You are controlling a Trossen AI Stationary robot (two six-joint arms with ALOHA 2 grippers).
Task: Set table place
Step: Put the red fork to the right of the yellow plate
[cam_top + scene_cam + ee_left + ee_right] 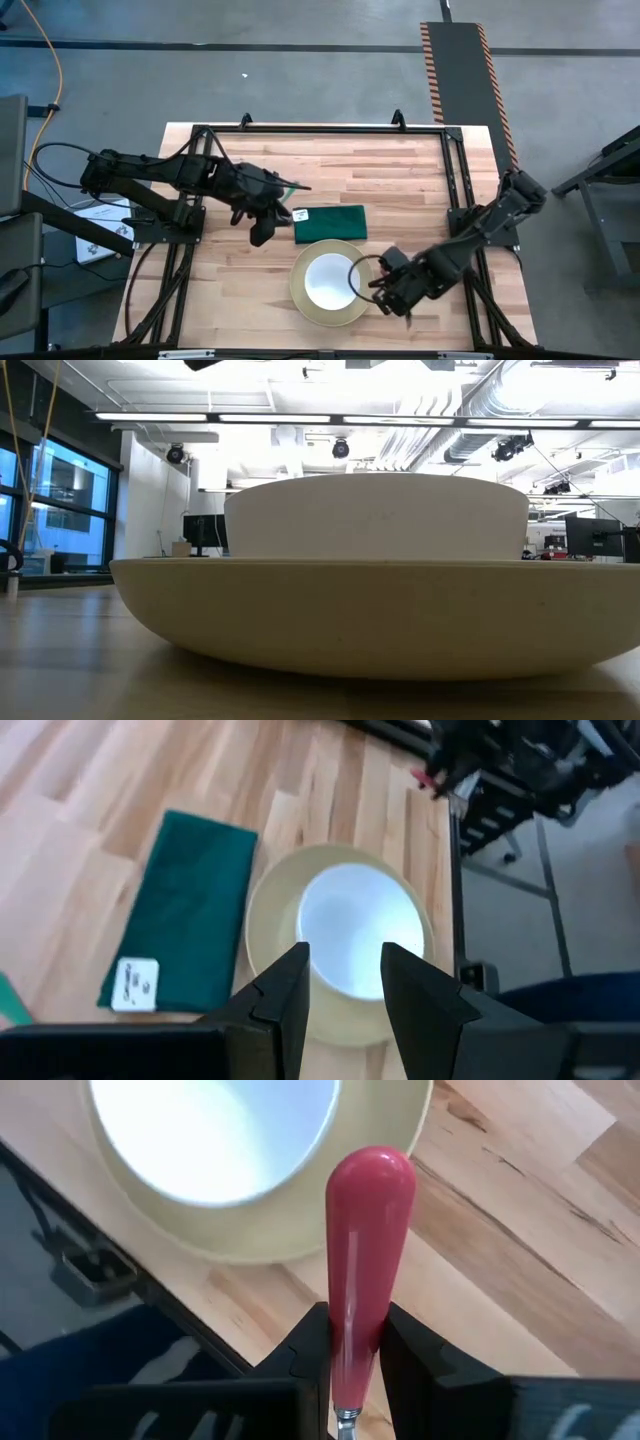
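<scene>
**A:** Seen from above, where's everything sitting?
**B:** Pale yellow plate (300,300) near the front edge of the butcher-block table (400,180), white bowl (327,281) in it. Folded dark green napkin (330,225) lies flat just behind the plate, white tag at its left end. Left gripper (262,230) hangs just left of the napkin, behind-left of the plate. Right gripper (385,292) is just beside the plate's right rim.

**A:** Low view?
**B:** Plate (380,615) fills the frame, bowl (376,516) standing up out of it. No gripper visible there.

**A:** Left wrist?
**B:** Fingers (283,1003) apart by a narrow gap, nothing between them. Bowl (360,928) and plate (268,905) lie straight ahead of the tips; napkin (190,910) is off to one side of them, edge touching or tucked at the plate rim, can't tell which.

**A:** Right wrist?
**B:** Right pincer (357,1335) is clamped on the fork's pink handle (365,1250), handle sticking forward past the fingertips. Metal end barely shows at the frame edge. Plate (350,1190) with bowl (215,1130) is just ahead of the handle tip, bare wood beside it. Can't tell if the handle end is over the rim or just short of it.
</scene>
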